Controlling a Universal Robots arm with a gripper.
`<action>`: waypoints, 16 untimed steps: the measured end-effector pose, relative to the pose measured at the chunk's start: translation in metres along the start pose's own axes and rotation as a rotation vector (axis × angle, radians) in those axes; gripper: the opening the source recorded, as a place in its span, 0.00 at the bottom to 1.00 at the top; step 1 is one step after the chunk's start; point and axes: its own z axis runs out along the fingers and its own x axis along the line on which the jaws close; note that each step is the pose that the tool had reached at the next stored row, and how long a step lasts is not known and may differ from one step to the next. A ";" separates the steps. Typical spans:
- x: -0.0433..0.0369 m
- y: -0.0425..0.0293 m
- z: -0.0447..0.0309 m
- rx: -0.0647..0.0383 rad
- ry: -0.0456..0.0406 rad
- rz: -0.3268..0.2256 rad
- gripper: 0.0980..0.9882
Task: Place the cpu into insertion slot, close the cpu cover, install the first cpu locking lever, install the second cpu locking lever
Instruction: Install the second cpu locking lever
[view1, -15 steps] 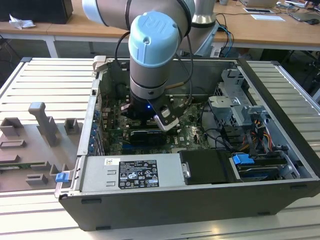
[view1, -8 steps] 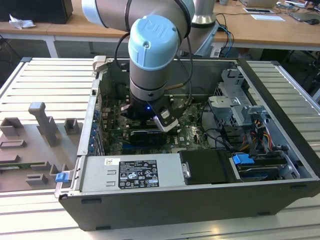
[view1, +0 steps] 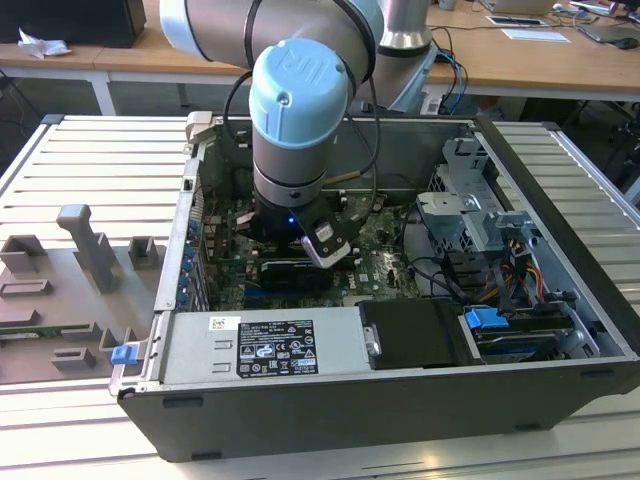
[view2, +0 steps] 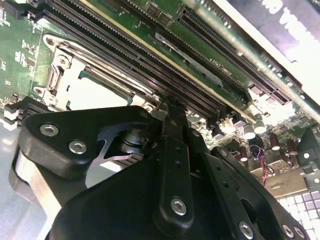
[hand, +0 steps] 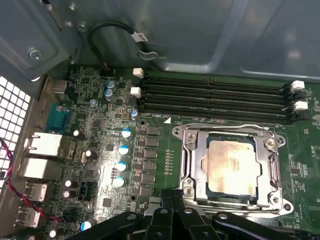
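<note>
In the first wrist view the cpu (hand: 232, 165), a pale silver-beige square, lies in the insertion slot (hand: 276, 202) on the green motherboard. The grey metal cpu cover (hand: 189, 159) lies flat around it, and the chip shows through its window. My gripper (hand: 172, 196) is shut with nothing seen between its fingertips, which stand at the slot's rim near one corner. The second wrist view has the gripper (view2: 170, 109) beside the cover (view2: 56, 80), the cpu (view2: 95, 92) showing pale inside. I cannot tell whether the locking levers are latched. In the exterior view the arm's wrist (view1: 295, 150) reaches down into the computer case.
Long black memory slots (hand: 215, 97) run beside the socket. Capacitors (hand: 122, 150) and rear ports (hand: 42, 145) lie close by. In the exterior view the case wall (view1: 330, 410), a white-labelled power supply (view1: 275, 345), a drive cage (view1: 470, 215) and cables (view1: 520, 265) surround the arm.
</note>
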 end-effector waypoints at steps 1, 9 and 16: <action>-0.0001 -0.0001 0.0002 -0.001 0.0001 0.000 0.01; -0.0001 0.0016 -0.0048 -0.004 -0.0004 0.000 0.01; -0.0001 0.0037 -0.0104 -0.004 -0.0004 0.000 0.01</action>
